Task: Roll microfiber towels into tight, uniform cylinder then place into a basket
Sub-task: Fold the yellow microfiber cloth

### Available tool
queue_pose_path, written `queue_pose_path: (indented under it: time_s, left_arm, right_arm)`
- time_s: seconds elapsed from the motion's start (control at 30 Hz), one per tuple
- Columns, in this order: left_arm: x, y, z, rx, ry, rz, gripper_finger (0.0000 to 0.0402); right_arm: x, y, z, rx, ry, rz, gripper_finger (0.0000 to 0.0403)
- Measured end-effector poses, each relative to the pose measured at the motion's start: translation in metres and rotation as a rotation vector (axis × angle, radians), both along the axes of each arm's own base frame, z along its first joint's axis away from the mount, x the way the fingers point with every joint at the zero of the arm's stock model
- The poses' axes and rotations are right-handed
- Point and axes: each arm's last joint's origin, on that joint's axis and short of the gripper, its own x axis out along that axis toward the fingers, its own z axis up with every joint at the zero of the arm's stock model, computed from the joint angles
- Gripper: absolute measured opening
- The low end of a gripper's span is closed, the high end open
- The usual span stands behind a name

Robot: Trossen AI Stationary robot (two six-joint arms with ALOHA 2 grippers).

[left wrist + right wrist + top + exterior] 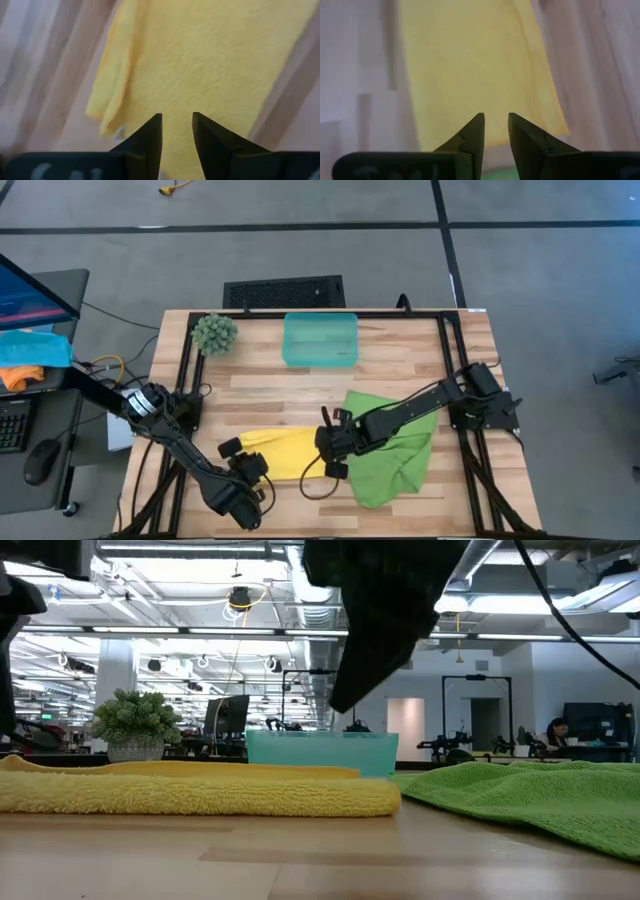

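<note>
A yellow towel (278, 452) lies folded flat in several layers on the wooden table's near middle (200, 790). A larger green towel (395, 445) lies rumpled to its right, with the right arm above it. The teal basket (320, 340) stands at the far middle. My left gripper (243, 457) is over the yellow towel's left end, open, with only towel showing past its fingers (177, 122). My right gripper (325, 445) is above the towel's right end, open and holding nothing (496, 122). In the low view it hangs clear above the towel (380, 620).
A fuzzy green plant (214, 333) stands at the far left of the table, beside the basket. Black frame rails (445, 370) run along the table's left, right and far sides. Bare wood lies between the towels and the basket.
</note>
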Motion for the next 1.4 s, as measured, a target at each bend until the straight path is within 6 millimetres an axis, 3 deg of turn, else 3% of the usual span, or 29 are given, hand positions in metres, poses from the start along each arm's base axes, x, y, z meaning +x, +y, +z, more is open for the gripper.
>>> queue_pose_path:
  time_s: [0.2,0.5,0.63,0.8,1.27,1.4]
  left_arm:
    - [-0.007,0.004,-0.010,0.040,-0.020,0.021,0.0065]
    - [-0.018,0.017,-0.029,0.081,-0.019,0.076,0.0004]
    - [-0.016,0.017,-0.030,0.070,-0.030,0.079,0.0003]
    - [-0.015,0.017,-0.030,0.067,-0.031,0.076,0.0001]
    - [-0.010,0.015,-0.029,0.109,-0.115,-0.011,0.0000]
    - [-0.009,0.016,-0.013,0.100,-0.198,-0.045,0.0000]
  right_arm:
    - [0.011,-0.001,-0.016,-0.011,-0.014,0.022,0.0108]
    - [0.021,-0.022,-0.038,0.016,0.046,0.015,0.0108]
    - [0.024,-0.031,-0.054,0.020,0.096,-0.001,0.0108]
    - [0.029,-0.034,-0.059,0.027,0.082,-0.021,0.0108]
    - [0.030,-0.035,-0.061,0.031,0.081,-0.024,0.0108]
    - [0.030,-0.035,-0.061,0.031,0.081,-0.023,0.0108]
